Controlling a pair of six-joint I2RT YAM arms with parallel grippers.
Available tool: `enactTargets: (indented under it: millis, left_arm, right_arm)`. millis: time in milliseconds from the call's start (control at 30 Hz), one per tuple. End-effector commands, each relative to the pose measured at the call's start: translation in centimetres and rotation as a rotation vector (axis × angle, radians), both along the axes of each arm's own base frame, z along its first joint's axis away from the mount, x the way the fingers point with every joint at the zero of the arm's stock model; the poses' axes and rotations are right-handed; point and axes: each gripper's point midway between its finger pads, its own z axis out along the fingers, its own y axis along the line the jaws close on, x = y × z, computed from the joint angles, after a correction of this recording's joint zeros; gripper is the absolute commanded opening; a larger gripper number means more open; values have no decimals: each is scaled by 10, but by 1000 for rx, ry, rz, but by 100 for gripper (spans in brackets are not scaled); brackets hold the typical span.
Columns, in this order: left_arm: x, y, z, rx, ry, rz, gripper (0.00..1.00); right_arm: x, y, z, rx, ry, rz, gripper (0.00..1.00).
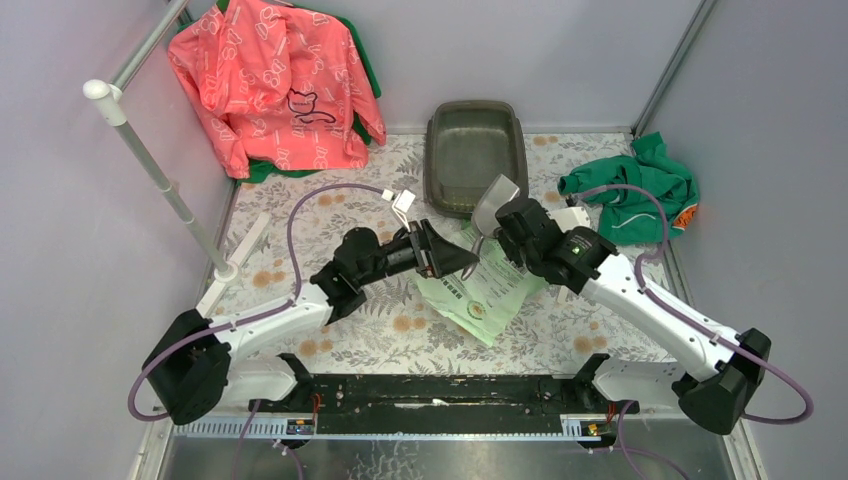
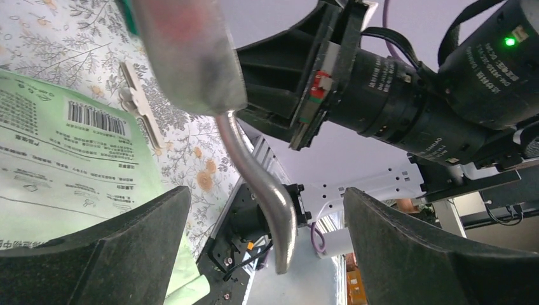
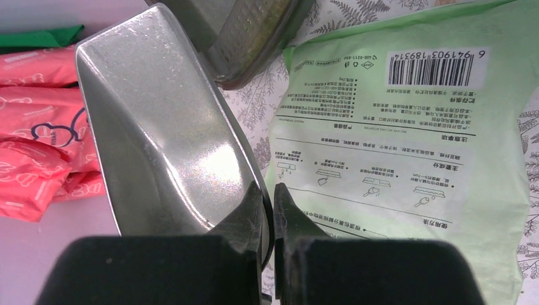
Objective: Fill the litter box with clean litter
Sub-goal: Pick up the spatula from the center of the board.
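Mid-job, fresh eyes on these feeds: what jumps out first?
The shiny metal scoop pinched in the right gripper, mid-table above the pale green bag. Behind it the dark litter box looks empty, and a bright coral garment fills the far-left corner.

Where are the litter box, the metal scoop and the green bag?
litter box [image 1: 475, 150], top view, on its bare floor.
metal scoop [image 3: 165, 140], right wrist view, on its bowl.
green bag [image 1: 487, 295], top view, on its printed face.

Lab test booth: grey panel walls [image 1: 60, 250], metal frame [image 1: 678, 60].
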Motion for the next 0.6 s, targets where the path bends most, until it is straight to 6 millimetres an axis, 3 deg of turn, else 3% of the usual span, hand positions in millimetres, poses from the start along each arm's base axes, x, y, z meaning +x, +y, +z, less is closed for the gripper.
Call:
enactTargets:
  millis: [0,200,333,500,567]
  left_arm:
    - [-3,-7,16,-15,-56,-36,99]
    - [2,-13,-2,60,-40,-45,98]
    - [5,-17,-12,78,-21,-50,90]
    - [8,-20,-17,84,-13,-50,89]
    - [9,-21,-17,84,-11,-49,83]
  right_arm:
    - [15,16,32,55,-84,39,0]
    - [17,30,28,7,-59,137,0]
    - [17,38,27,18,-63,175,0]
    - [16,45,26,7,-60,225,0]
    - [15,44,25,-1,-61,234,0]
